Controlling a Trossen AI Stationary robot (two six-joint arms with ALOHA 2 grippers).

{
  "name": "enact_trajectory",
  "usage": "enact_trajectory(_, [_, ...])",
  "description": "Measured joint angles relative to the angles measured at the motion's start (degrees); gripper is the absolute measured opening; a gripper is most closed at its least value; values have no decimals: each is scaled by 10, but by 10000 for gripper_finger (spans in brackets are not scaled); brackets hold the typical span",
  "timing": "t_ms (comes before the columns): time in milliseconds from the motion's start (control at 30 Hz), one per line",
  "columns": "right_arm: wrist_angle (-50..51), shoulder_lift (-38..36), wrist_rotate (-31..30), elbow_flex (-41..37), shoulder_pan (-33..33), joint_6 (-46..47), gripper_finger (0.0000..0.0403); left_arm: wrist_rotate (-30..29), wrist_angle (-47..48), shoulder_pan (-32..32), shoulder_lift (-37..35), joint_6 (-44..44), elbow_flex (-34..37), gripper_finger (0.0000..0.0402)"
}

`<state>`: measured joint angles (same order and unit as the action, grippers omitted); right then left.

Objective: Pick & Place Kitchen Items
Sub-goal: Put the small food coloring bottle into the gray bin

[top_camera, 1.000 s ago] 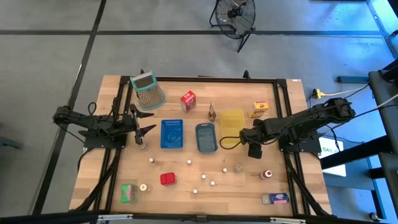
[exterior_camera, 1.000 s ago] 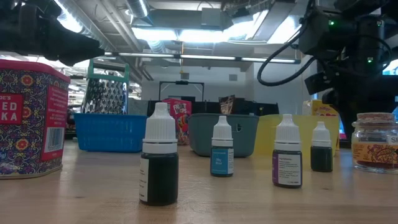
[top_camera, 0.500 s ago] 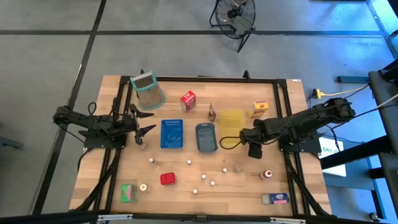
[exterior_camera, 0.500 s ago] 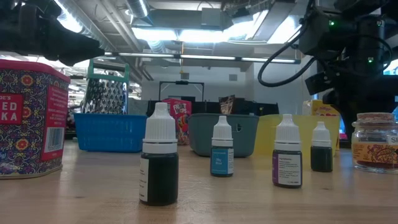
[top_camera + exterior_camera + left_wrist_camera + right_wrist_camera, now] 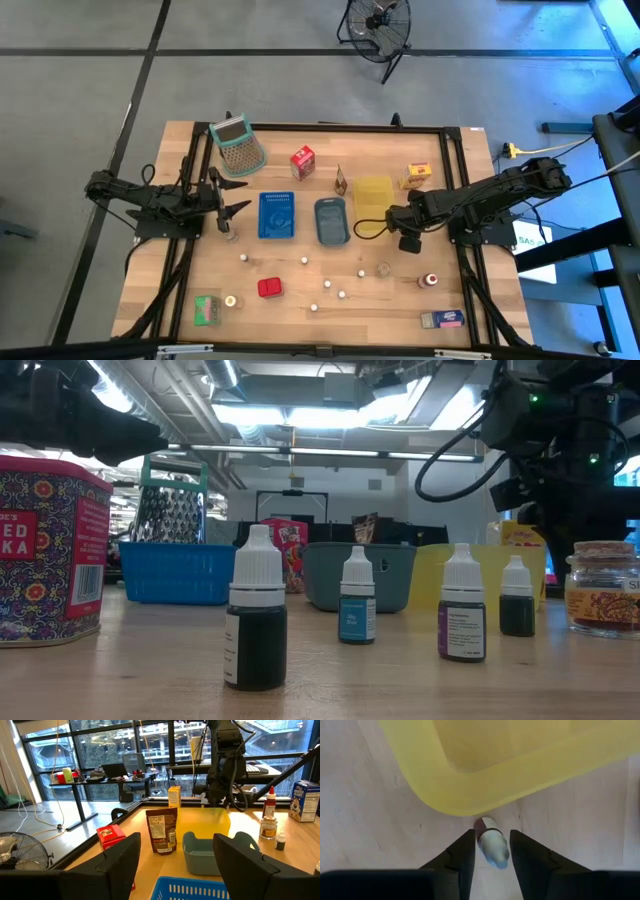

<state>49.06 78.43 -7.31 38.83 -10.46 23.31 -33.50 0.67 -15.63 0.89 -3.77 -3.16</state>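
Currently right claw [image 5: 490, 852] narrow, straddling small bottle [image 5: 491, 842] standing upright, white cap up, by yellow tray [image 5: 470, 795].

The right gripper [image 5: 490, 851] points down at the wooden table [image 5: 365, 810]. Its two dark fingers [image 5: 462, 852] stand a little apart, with a small white-capped bottle [image 5: 491, 842] standing between the tips. Just beyond the tips, touching the bottle's dark end, is the rounded corner of the yellow tray [image 5: 470, 795].
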Motion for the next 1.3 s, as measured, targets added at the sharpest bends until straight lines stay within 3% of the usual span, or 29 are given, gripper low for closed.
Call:
enact_trajectory(500, [4,0,0,0,0,0,110,0,0,0,0,0,0,245])
enact_trajectory(767, [5,-1,4,0,0,44,75,-1,0,0,0,-20,0,246])
enact_trajectory(1067, [9,-1,24,1,0,65,67,-1,0,0,0,-20,0,244])
enact_trajectory(1300, [65,0,44,37,0,92,66,-1,0,0,0,-20,0,245])
